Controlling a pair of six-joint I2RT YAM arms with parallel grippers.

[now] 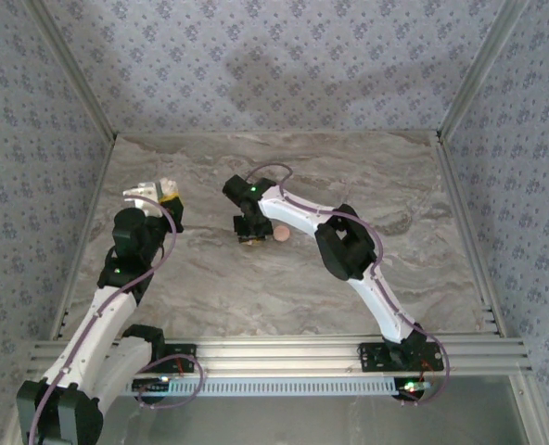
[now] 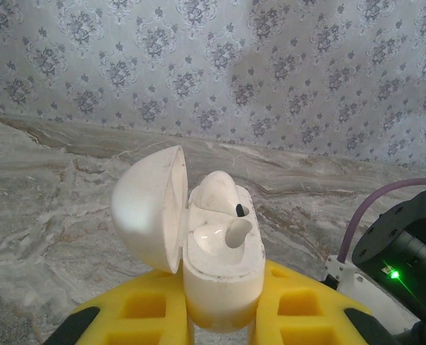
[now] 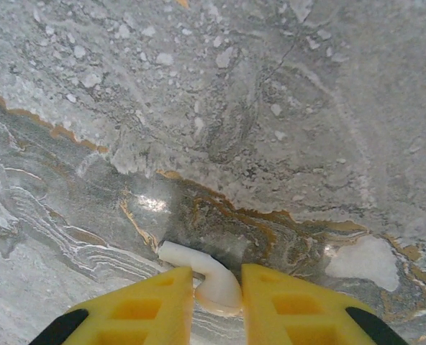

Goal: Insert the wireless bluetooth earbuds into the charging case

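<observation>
At the left of the counter [image 1: 367, 176], the left pincer [image 1: 159, 196] is raised off the marble and clamped tight on the charging case [image 2: 224, 280]. In the left wrist view its yellow fingers [image 2: 152, 309] press against both sides of the white case's lower body, and the case stands upright between them. The lid [image 2: 147, 208] is swung open to the left and hangs on its hinge, hollow side facing the case. One whitish earbud [image 2: 234, 233] is in the open top of the case, with its short stem sunk inside and its rounded head showing on top. Behind the case lies bare marble, and beyond that the patterned wall [image 2: 285, 72].

Toward the middle of the counter, the right arm bends inward and the right pincer [image 1: 249, 232] points down at the marble. The right wrist view shows its yellow fingers [image 3: 148, 309] drawn narrow around the second earbud [image 3: 207, 277]. This small white piece lies on the counter. Its rounded head fills the gap between the fingers and meets each inner face, and its stem sticks out to the left past the left finger.

Just right of that pincer, in the overhead view, a round pink disc [image 1: 279, 235] rests on the marble. Both pincers are well apart from each other.
</observation>
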